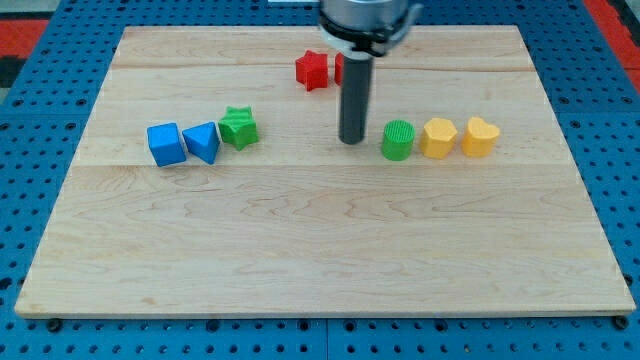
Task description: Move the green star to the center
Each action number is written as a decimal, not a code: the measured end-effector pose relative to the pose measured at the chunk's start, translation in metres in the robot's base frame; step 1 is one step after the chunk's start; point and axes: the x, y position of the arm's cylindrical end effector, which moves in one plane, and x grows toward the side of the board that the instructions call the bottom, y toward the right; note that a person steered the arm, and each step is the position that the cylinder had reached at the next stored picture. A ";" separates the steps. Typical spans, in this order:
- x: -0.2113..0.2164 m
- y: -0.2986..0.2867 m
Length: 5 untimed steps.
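The green star [239, 127] lies on the wooden board [320, 240] at the view's left, touching a blue triangular block [203, 142]. A blue cube [166, 144] sits just left of that. My tip [352, 139] rests on the board near the middle, well to the right of the green star and just left of a green cylinder [398, 140].
A red star [313, 70] sits near the view's top, with another red block [341, 68] partly hidden behind the rod. A yellow hexagonal block [438, 138] and a yellow heart-like block [480, 137] stand in a row right of the green cylinder.
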 end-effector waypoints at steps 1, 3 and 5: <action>-0.033 -0.066; -0.044 -0.197; -0.012 -0.152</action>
